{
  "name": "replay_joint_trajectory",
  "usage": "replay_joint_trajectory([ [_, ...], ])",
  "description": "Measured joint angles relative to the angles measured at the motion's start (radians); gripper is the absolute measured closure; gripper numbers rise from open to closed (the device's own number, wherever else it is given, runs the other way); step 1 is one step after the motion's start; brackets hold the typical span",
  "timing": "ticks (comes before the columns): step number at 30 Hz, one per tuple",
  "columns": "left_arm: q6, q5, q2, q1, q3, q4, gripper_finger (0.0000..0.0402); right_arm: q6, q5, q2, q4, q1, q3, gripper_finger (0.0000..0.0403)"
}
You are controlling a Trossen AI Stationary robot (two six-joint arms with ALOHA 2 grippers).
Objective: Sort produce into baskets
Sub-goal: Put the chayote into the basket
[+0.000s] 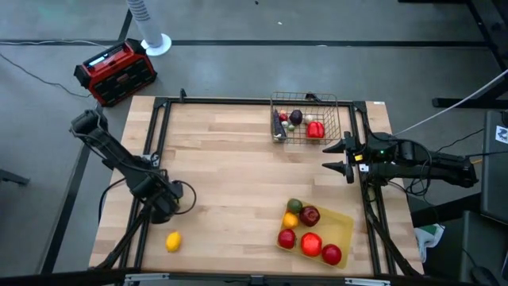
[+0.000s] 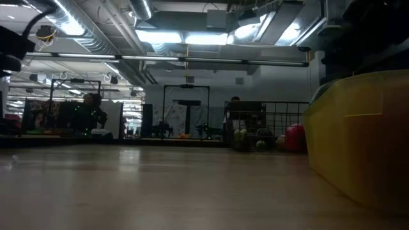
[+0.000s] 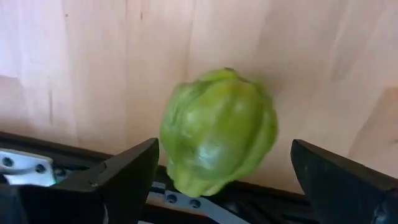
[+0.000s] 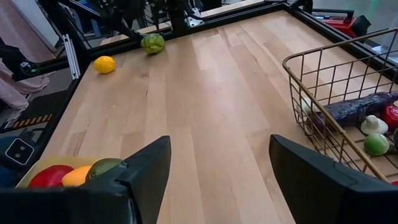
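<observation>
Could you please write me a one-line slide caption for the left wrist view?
Left gripper open around a green pepper resting on the wooden table.

A bumpy green pepper [image 3: 217,130] sits on the wooden desk [image 1: 230,175], between the two open fingers of the left pincer [image 3: 224,177]. A small yellow lemon [image 1: 173,241] lies near it, close to the desk's front edge. The wire basket [image 1: 307,116] at the back holds a long purple eggplant [image 4: 360,109], a red pepper [image 1: 316,129] and a few more small pieces. The flat yellow tray [image 1: 343,229] at the front right holds red apples [image 1: 309,215], an orange one and a green one.
</observation>
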Motion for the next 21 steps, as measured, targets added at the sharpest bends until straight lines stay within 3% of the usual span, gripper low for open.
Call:
replay_joint_trajectory([
  [7, 0.091, -0.007, 0.069, 0.038, 0.000, 0.000, 0.0043, 0.000, 0.000, 0.000, 0.000, 0.000, 0.000, 0.0134],
  [21, 0.090, -0.023, 0.166, 0.043, -0.010, 0.076, 0.0043, 0.000, 0.000, 0.000, 0.000, 0.000, 0.000, 0.0134],
])
